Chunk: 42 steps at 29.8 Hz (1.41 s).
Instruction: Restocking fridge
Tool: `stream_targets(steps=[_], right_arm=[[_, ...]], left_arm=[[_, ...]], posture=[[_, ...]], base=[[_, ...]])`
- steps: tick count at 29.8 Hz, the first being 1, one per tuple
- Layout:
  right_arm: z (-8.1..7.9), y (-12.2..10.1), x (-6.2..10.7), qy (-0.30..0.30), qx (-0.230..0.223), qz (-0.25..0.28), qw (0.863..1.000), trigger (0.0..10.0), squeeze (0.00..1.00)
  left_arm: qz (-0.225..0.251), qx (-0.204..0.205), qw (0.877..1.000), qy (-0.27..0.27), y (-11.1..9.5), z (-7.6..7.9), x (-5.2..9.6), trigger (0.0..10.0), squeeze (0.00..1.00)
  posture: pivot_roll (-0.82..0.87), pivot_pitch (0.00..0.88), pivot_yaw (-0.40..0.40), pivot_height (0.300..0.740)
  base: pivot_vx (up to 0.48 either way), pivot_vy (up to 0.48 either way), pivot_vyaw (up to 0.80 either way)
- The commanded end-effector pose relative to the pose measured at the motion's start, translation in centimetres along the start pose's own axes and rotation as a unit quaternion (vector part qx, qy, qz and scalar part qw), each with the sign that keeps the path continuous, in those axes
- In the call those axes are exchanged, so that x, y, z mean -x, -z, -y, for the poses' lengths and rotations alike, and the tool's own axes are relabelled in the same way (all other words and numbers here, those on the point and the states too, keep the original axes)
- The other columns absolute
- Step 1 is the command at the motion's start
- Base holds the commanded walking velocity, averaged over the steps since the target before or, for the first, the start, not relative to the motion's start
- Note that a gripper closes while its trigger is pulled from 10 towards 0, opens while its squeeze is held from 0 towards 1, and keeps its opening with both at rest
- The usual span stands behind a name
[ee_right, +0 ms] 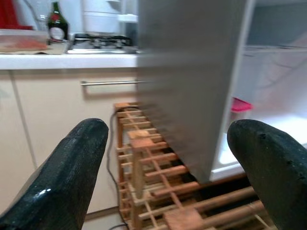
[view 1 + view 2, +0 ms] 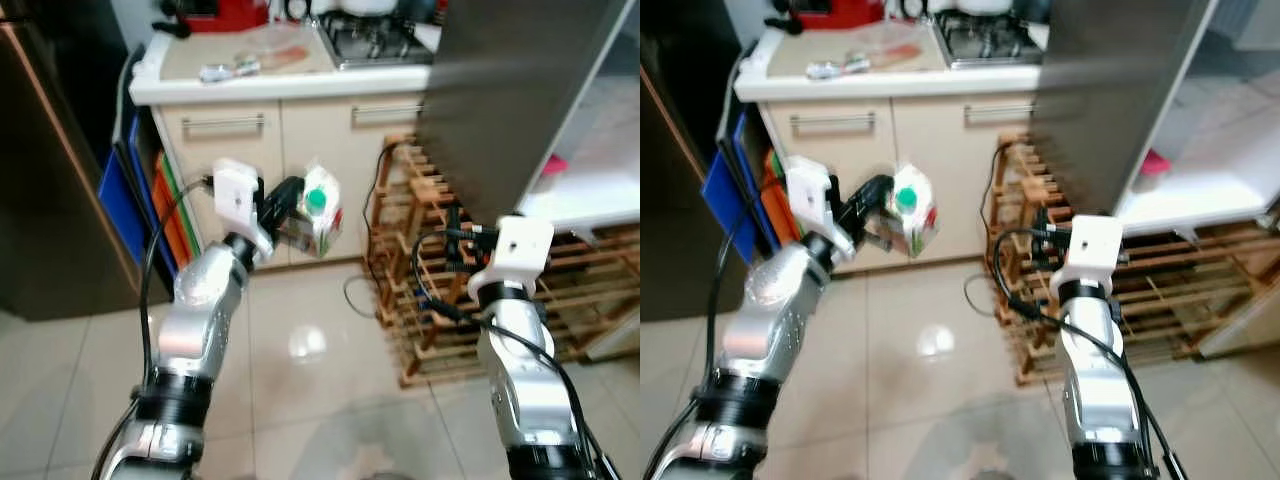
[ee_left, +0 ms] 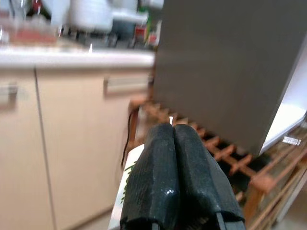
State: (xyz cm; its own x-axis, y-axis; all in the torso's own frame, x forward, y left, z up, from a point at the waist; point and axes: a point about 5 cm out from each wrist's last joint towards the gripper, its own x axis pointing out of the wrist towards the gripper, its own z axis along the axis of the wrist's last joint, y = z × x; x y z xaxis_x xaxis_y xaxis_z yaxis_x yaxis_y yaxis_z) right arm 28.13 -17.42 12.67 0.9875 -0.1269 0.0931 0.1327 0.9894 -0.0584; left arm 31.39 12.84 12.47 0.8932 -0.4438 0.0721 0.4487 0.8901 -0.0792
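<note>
My left gripper (image 2: pixel 298 205) is raised in front of the cream cabinets and shut on a white carton with a green cap (image 2: pixel 320 210). In the left wrist view its two black fingers (image 3: pixel 177 177) press together over the carton's white edge (image 3: pixel 125 191). My right gripper (image 1: pixel 172 158) stands open with nothing between its fingers, pointing at the edge of the grey fridge door (image 2: pixel 500 90). The door stands open, and the white fridge interior (image 2: pixel 1200 170) with a pink item (image 2: pixel 1152 162) on a shelf lies to its right.
A wooden rack (image 2: pixel 440 290) with cables stands below the fridge door. A counter (image 2: pixel 270 75) with a hob and clutter runs along the back. A dark tall unit (image 2: pixel 50 170) and blue boards (image 2: pixel 125 200) stand at the left. Glossy tiled floor (image 2: pixel 300 380) lies ahead.
</note>
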Motion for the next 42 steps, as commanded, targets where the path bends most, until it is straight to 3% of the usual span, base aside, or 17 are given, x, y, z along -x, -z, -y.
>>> stream_targets(steps=[1,8,12,20,31,37,40,42], right_arm=[[-0.4,-0.3,-0.2,-0.017,0.003,0.007,1.000,10.0,0.00],[-1.1,0.1,-0.3,-0.029,0.010,0.006,1.000,10.0,0.00],[-1.5,0.1,-0.5,-0.028,0.009,0.014,0.999,10.0,0.00],[-1.9,0.2,-0.9,-0.007,-0.009,0.014,1.000,10.0,0.00],[-1.7,0.8,-0.4,-0.005,-0.011,0.004,1.000,10.0,0.00],[-2.0,0.8,-0.3,-0.015,-0.009,0.004,1.000,10.0,0.00],[-2.2,0.9,0.0,-0.028,-0.004,0.002,1.000,10.0,0.00],[-2.3,1.2,0.1,-0.031,-0.002,-0.003,1.000,10.0,0.00]], left_arm=[[0.018,-0.010,1.000,0.000,-0.9,0.6,0.1,10.0,0.00],[0.046,-0.048,0.997,0.026,-2.9,1.8,0.2,10.0,0.00],[0.063,-0.060,0.995,0.052,-4.0,2.6,-0.5,10.0,0.00],[0.059,-0.065,0.993,0.080,-4.7,3.0,-1.7,10.0,0.00],[0.063,-0.062,0.993,0.073,-4.8,3.5,-2.7,10.0,0.00],[0.035,-0.062,0.997,0.002,-3.6,1.5,-3.5,10.0,0.00],[0.000,-0.023,0.997,-0.069,-2.1,-0.8,-3.4,10.0,0.00],[-0.006,-0.010,0.996,-0.085,-1.8,-1.1,-3.6,10.0,0.00]], posture=[[-0.10,0.000,-0.039,0.740],[-0.09,0.006,-0.031,0.740],[-0.09,0.005,0.010,0.740],[-0.11,0.000,0.047,0.740],[-0.13,0.000,0.037,0.740],[-0.15,0.000,0.031,0.740],[-0.15,0.000,0.026,0.740],[-0.14,0.000,0.026,0.740]], base=[[0.000,0.000,-0.58],[0.000,-0.241,-0.52],[0.000,-0.480,0.00],[0.000,-0.480,0.00],[0.000,-0.480,0.00],[0.000,-0.466,0.00],[0.000,-0.454,0.70],[0.000,-0.454,0.74]])
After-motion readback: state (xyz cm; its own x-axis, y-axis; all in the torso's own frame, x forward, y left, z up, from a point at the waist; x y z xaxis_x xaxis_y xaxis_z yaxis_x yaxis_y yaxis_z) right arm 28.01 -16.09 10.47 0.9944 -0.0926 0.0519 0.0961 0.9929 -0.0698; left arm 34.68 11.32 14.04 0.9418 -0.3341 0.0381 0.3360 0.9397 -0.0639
